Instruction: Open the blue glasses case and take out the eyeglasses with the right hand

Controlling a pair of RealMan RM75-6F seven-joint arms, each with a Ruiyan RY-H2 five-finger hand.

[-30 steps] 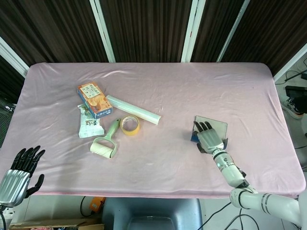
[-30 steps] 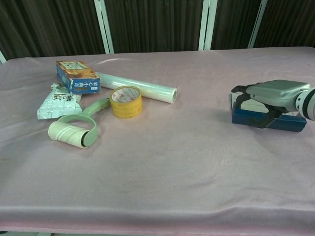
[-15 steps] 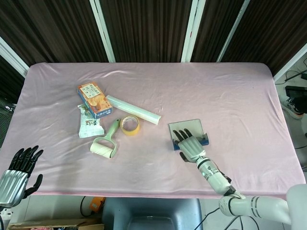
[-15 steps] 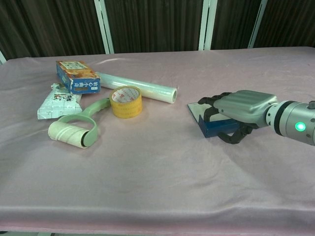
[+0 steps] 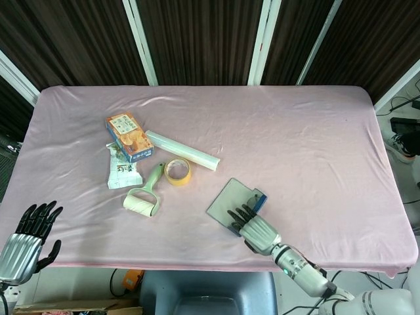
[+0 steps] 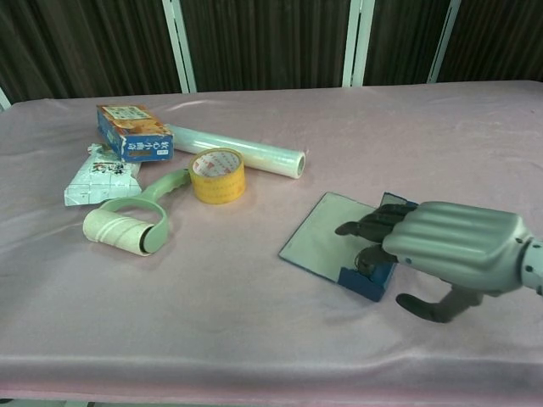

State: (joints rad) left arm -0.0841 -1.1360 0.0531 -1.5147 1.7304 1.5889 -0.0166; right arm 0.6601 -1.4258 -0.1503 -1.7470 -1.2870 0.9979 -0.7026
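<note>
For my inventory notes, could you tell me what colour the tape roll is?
Yellow; the tape roll shows best in the chest view.

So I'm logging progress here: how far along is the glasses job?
Done: the blue glasses case lies with its grey lid flap spread flat on the pink tablecloth. In hand: the right hand rests its fingers on the case. Left: lifting out the eyeglasses, which I cannot see. The left hand waits off the table.
</note>
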